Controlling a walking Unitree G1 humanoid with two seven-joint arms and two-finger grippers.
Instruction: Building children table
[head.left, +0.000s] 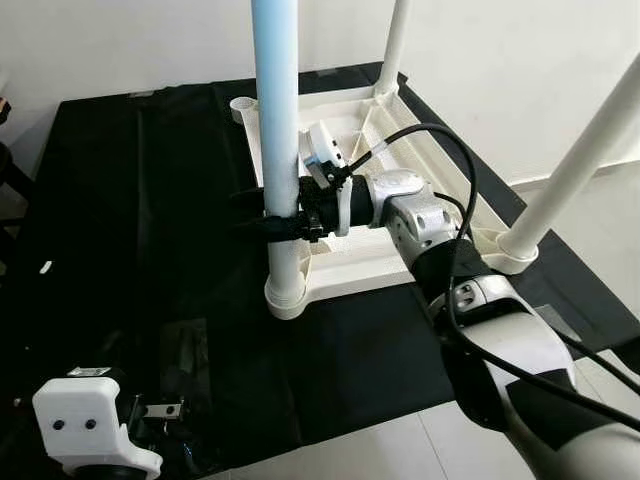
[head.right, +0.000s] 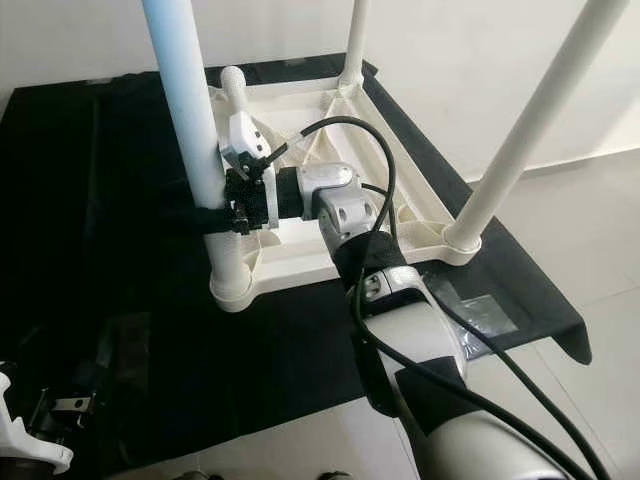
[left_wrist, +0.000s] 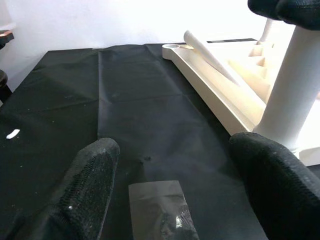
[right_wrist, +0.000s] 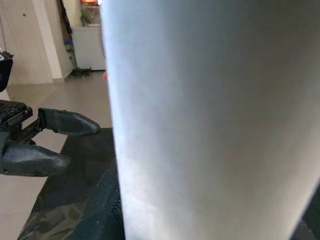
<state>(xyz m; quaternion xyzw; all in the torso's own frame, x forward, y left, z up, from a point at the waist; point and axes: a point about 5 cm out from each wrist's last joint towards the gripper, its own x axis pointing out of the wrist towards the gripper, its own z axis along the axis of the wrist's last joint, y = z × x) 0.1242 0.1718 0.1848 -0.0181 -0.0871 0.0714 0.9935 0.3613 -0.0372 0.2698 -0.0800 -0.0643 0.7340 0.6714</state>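
Observation:
A white children's table (head.left: 365, 268) lies upside down on a black cloth (head.left: 130, 200). Three legs stand in its corner sockets: near left (head.left: 278, 120), far right (head.left: 395, 45) and near right (head.left: 585, 150). My right gripper (head.left: 270, 215) is shut on the near left leg a little above its socket; that leg (right_wrist: 210, 120) looms close in the right wrist view. The far left socket (head.left: 243, 105) stands open with no leg in it. My left gripper (left_wrist: 172, 145) hangs low over the cloth at the near left, open, with nothing between its fingers (left_wrist: 92, 185).
A white wall runs behind the table. Light tile floor (head.left: 600, 220) lies to the right and in front of the cloth. A shiny patch of tape (left_wrist: 155, 200) sits on the cloth under my left gripper. A black cable (head.left: 455, 160) loops over my right arm.

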